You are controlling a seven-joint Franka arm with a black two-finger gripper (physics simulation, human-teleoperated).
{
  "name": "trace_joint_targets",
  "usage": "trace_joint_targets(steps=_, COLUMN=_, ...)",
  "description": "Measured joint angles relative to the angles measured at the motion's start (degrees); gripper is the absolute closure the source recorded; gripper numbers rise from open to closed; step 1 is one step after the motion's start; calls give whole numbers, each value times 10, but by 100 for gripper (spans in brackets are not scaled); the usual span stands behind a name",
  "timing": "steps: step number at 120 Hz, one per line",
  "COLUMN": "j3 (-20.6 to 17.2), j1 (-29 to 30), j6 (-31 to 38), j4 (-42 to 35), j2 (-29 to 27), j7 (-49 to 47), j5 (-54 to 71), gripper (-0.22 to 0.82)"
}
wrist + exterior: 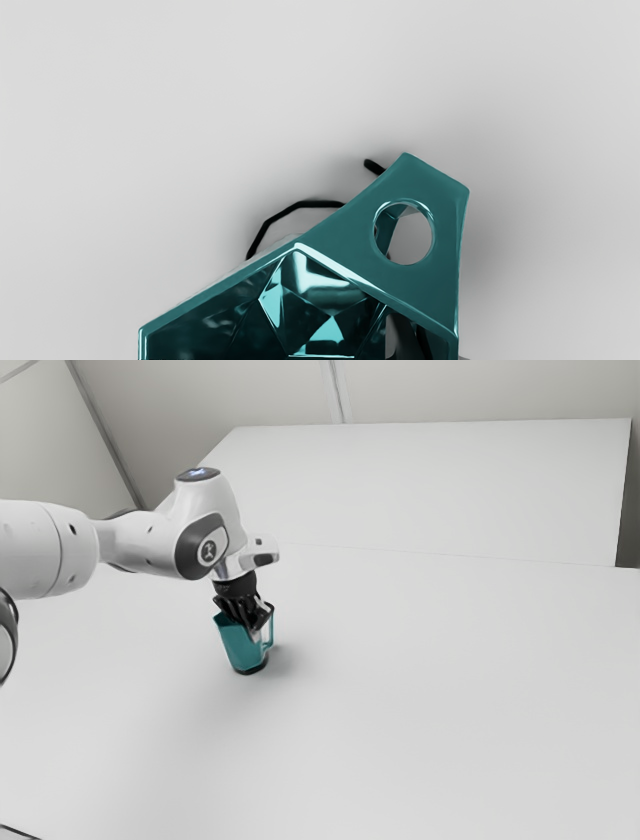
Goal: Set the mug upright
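"Where's the mug [240, 644]?"

"On the white table [430, 690], mouth up and dark base [250, 669] down, with the gripper [250, 621] at its rim. I can't tell if it stands quite straight, or if that base sits flat."

"Is the gripper holding it?"

"Can't tell, open or closed. It reaches the mouth from 12 o'clock, taking the mug as the clock's centre in the exterior view. The arm [140, 542] comes in from 10."

"And the handle [270, 632]?"

"At 2 o'clock, close beside the gripper. The wrist view shows a round hole through it."

"Room to move?"

"Plenty: bare tabletop from 3 round to 6. The far edge [430, 423] runs from 12 to 2, well apart from the mug, and a thin seam [450, 554] crosses the white surface nearer in, between 1 and 3"
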Motion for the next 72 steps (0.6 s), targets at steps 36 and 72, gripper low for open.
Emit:
trace_joint_targets(steps=36, j3=0, j1=0, j6=-1, j4=1, j2=-6, j7=-5, j5=-2, gripper=28)
trace_joint_targets(steps=72, j3=-1, j1=-10, j6=-46, j4=22, j2=-98, j7=-6, j5=-6, gripper=7)
